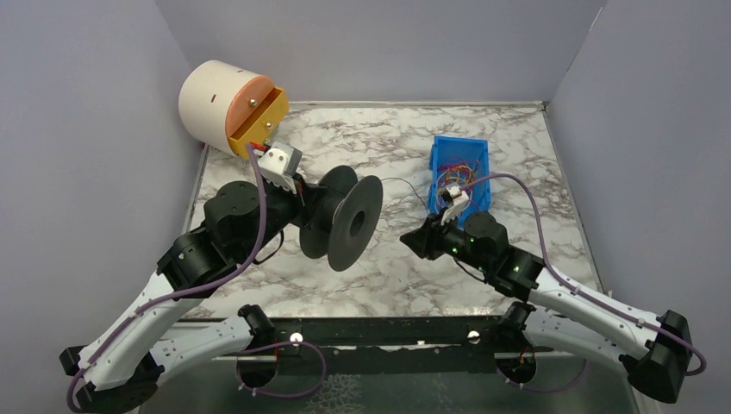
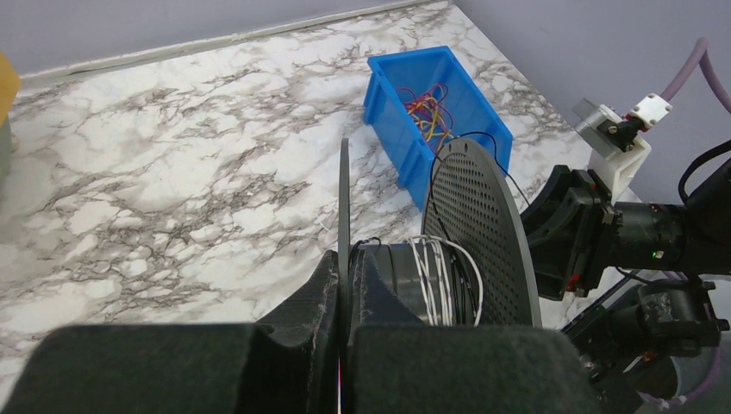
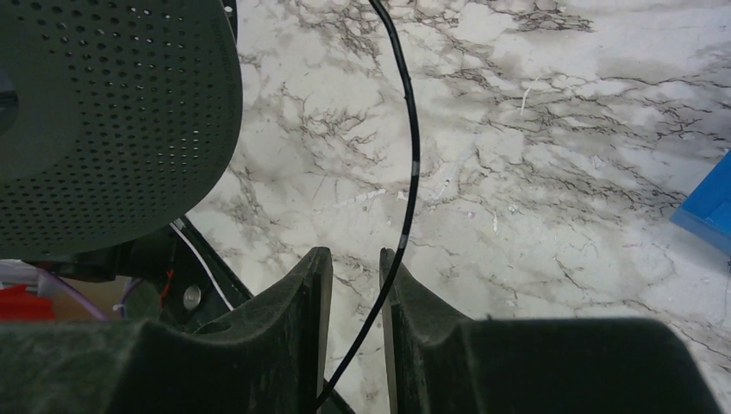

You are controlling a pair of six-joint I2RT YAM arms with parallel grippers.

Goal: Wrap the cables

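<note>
A black double-disc spool (image 1: 345,220) hangs above the table's middle. My left gripper (image 2: 345,267) is shut on its thin near flange (image 2: 344,190). White and black turns of wire (image 2: 448,276) lie round the hub, next to the perforated flange (image 2: 483,224). A long black cable (image 3: 412,155) runs from beside the spool (image 3: 112,112) down through the gap of my right gripper (image 3: 356,267). Its jaws stand a little apart, and the strand only leans on the right finger (image 3: 405,293). More red, yellow and orange cables (image 1: 452,177) lie tangled in the blue bin (image 1: 474,155).
A cream cylinder with an orange face (image 1: 228,108) stands at the back left corner. The blue bin (image 2: 392,129) sits at the back right, just beyond my right arm (image 1: 483,246). Grey walls close the table on three sides.
</note>
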